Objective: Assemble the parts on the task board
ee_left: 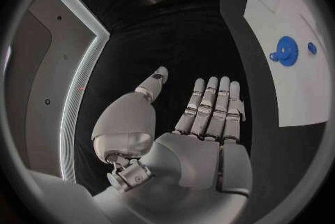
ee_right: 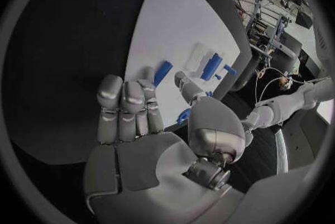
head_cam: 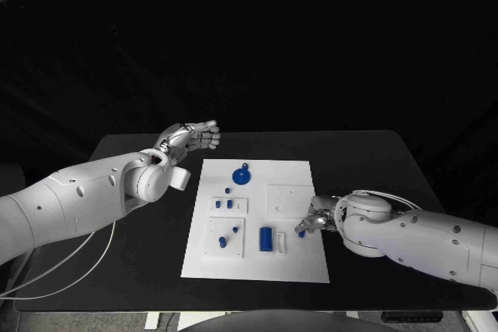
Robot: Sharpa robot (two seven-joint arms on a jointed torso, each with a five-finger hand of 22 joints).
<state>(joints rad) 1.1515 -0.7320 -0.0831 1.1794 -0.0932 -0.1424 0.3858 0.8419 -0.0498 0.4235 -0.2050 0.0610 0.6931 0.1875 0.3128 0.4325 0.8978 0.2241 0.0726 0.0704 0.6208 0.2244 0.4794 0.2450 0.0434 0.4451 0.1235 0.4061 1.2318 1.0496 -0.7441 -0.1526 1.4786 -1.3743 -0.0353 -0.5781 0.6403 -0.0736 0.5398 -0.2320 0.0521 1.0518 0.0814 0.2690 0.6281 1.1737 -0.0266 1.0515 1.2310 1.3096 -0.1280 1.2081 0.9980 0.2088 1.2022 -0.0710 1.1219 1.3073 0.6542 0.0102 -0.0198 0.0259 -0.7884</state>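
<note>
1. Looking down, we are seeing the task board [head_cam: 293, 271] lying mid-table, black table [head_cam: 394, 159] showing on every side of it.
2. We are holding our left hand [head_cam: 192, 137] off the board's far left corner, fingers straight and apart, gripping nothing.
3. We are reaching for one small blue part [head_cam: 302, 234] with our right hand [head_cam: 314, 222] at the board's right edge.
4. We are counting one blue gear [head_cam: 241, 176] and one blue bar [head_cam: 265, 238] among the pieces.

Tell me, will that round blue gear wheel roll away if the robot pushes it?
Probably not. The blue gear lies flat on the white task board, so a push would likely slide it rather than roll it. It looks like stiff plastic, probably light. Its toothed rim may give the fingers some grip, though the smooth board could let it skid.
</note>
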